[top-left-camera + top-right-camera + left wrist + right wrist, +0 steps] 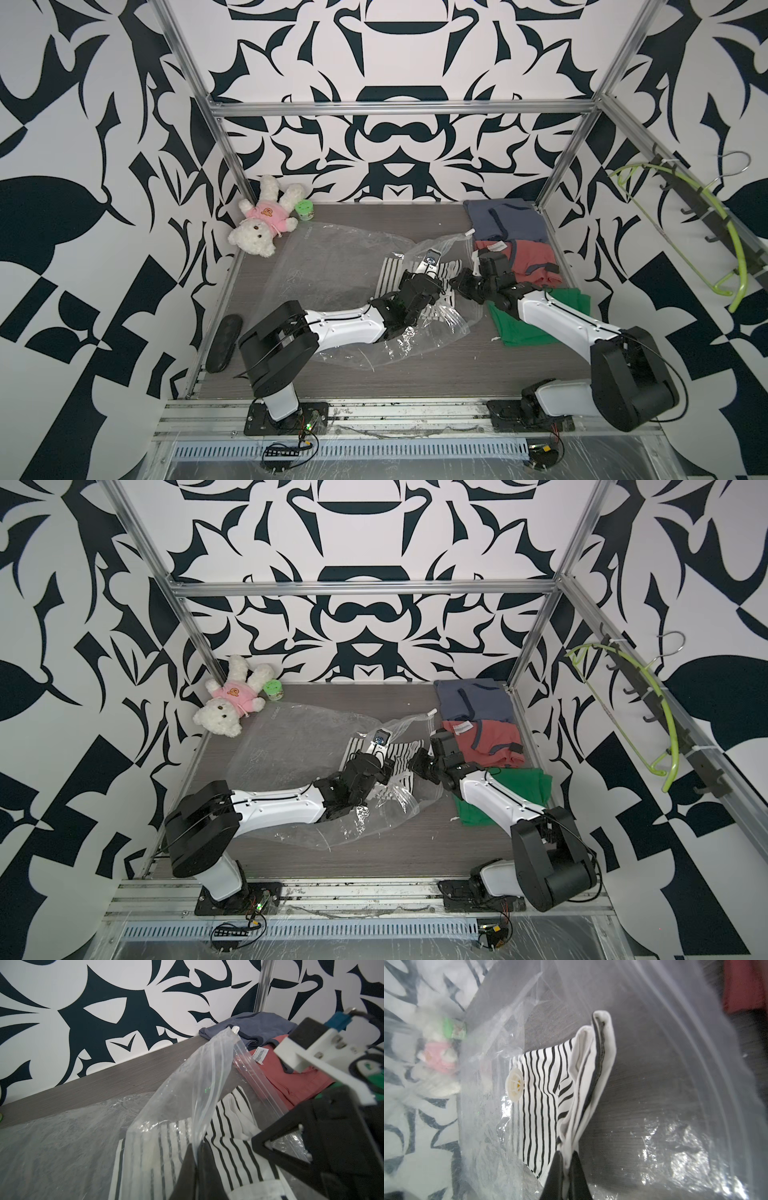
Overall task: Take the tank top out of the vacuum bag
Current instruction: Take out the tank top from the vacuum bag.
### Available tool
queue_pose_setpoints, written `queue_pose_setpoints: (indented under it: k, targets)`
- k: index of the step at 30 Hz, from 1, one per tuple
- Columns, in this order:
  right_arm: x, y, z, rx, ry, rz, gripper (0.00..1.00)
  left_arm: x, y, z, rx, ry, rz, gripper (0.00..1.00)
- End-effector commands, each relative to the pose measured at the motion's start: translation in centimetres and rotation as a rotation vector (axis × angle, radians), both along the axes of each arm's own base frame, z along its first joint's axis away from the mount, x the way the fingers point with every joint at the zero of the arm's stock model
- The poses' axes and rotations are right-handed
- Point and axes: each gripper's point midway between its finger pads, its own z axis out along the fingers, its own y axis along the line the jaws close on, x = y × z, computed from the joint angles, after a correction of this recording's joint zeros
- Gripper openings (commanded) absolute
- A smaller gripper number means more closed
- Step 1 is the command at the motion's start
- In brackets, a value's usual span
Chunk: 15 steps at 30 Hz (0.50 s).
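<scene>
In the middle, the left jaws pinch the vacuum bag; the right jaws pinch the tank top.

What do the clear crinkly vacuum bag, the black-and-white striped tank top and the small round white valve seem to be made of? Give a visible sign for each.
The clear crinkly vacuum bag: thin glossy plastic film; it creases and glints.
The black-and-white striped tank top: soft matte fabric, probably knit; it folds limply.
The small round white valve: seemingly rigid moulded plastic; ribbed grid face.
</scene>
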Motion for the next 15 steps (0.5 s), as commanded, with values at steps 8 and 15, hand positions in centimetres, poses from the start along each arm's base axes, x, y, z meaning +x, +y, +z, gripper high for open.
queue_pose_setpoints:
  k: [8,15]
  targets:
    - [2.0,-0.1,4.8,0.024,-0.111,0.021,0.0,0.4,-0.8,-1.3,0.065,0.029,-0.002,0.0]
    - [1.3,-1.9,4.1,-0.016,-0.066,-0.012,0.0,0.6,-0.7,-2.0,0.072,0.043,0.015,0.0]
